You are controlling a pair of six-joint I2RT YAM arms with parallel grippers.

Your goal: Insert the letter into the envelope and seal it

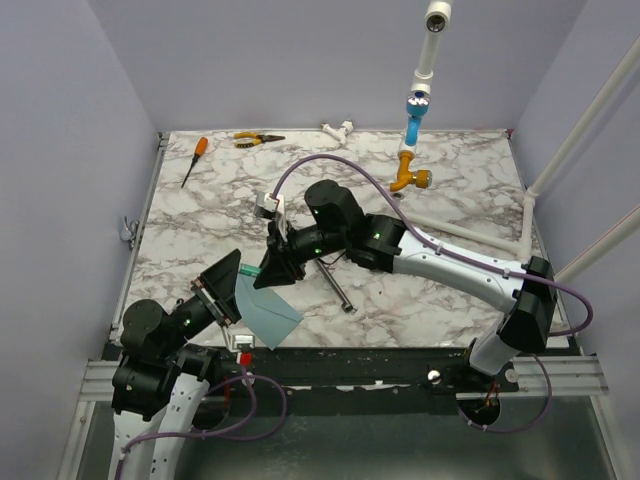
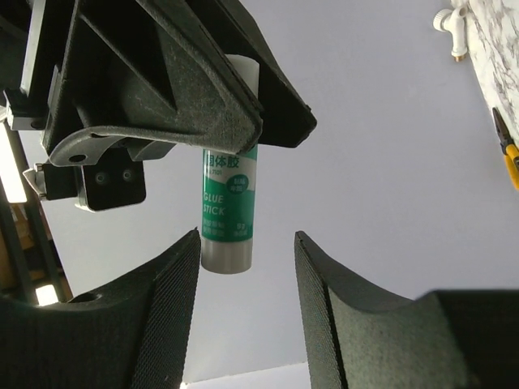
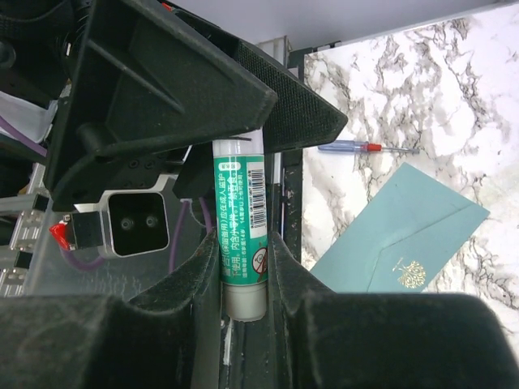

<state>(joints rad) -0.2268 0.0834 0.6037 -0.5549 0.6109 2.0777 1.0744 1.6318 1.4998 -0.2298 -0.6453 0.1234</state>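
Observation:
The teal envelope [image 1: 268,312] lies flat near the table's front edge, and its gold emblem shows in the right wrist view [image 3: 405,235]. The letter is out of view. My right gripper [image 1: 276,266] [image 3: 243,243] is shut on a green glue stick [image 3: 242,219], held above the envelope. My left gripper [image 1: 232,278] [image 2: 247,237] faces it, jaws apart. The glue stick's [image 2: 228,212] grey end sits just inside them, close to one finger [image 2: 166,300], with a gap to the other.
Yellow pliers [image 1: 258,139] and an orange screwdriver [image 1: 193,160] lie at the back left. A metal rod [image 1: 336,286] rests beside the right arm. A small blue screwdriver [image 3: 365,147] lies past the envelope. White pipes with an orange valve [image 1: 411,178] stand at the back right.

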